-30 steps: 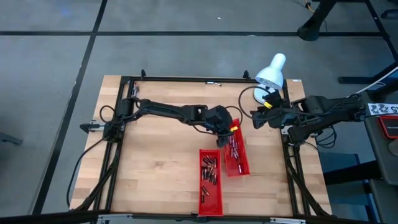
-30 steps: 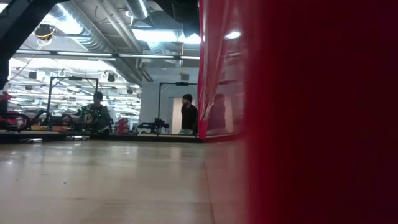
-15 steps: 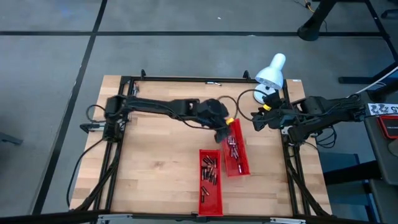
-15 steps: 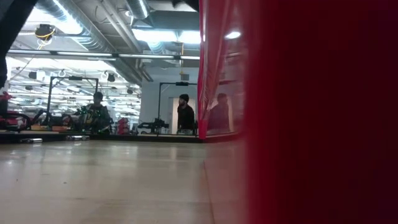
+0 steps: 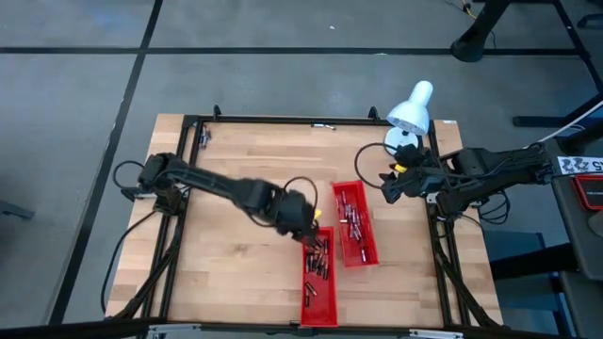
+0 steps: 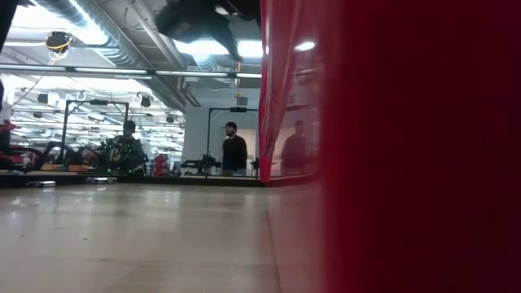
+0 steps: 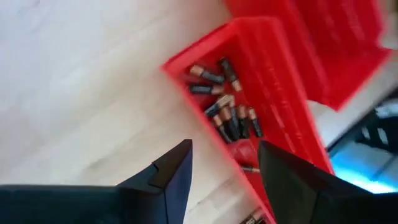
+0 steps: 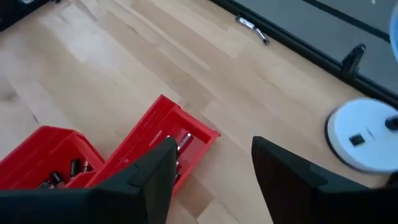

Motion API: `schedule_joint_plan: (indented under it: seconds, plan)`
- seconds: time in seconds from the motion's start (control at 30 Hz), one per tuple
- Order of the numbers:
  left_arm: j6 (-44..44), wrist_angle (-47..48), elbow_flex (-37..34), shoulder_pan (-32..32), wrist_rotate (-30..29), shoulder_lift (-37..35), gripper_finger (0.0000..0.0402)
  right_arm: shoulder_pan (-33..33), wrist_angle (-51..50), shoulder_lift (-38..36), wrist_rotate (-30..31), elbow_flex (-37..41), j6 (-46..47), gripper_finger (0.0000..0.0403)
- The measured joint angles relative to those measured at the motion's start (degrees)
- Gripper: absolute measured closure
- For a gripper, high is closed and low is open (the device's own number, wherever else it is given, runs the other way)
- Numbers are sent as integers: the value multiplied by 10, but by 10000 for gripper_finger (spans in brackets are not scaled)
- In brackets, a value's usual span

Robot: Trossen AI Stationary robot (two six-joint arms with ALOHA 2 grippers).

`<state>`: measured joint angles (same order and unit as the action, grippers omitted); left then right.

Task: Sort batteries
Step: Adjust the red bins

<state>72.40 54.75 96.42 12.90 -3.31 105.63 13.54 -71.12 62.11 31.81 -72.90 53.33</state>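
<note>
Oddly, no legible writing is showing on the small dark copper-tipped cylindrical batteries (image 7: pixel 231 121); left end effector (image 7: pixel 225 180) is hovering open, empty.

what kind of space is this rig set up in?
Probably an open robotics lab or workshop: exposed ceiling ducts, more metal rig frames across the room, people standing about, and a wooden bench on a grey floor.

Two red trays (image 5: pixel 356 235), white lamp (image 5: pixel 411 110)
</note>
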Motion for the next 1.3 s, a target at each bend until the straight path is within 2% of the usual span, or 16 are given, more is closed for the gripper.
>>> schedule_joint_plan:
  seconds: [0.17, 0.3, 0.57, 1.13, 1.3]
  plan:
    - [102, -13, 0, 32, -51, 19, 243, 0, 11, 0, -2, 0, -31, 194]
    - [141, -27, 0, 44, -60, 39, 253, 0, 11, 0, -15, 0, -45, 194]
    - [157, -33, -1, 46, -63, 78, 263, 0, 5, 0, -43, 0, -59, 194]
    - [177, -44, -18, 19, -78, 122, 264, 0, -1, -2, -55, 0, -61, 194]
    - [201, -43, -18, 5, -80, 122, 284, 0, -3, -2, -55, 0, -61, 194]
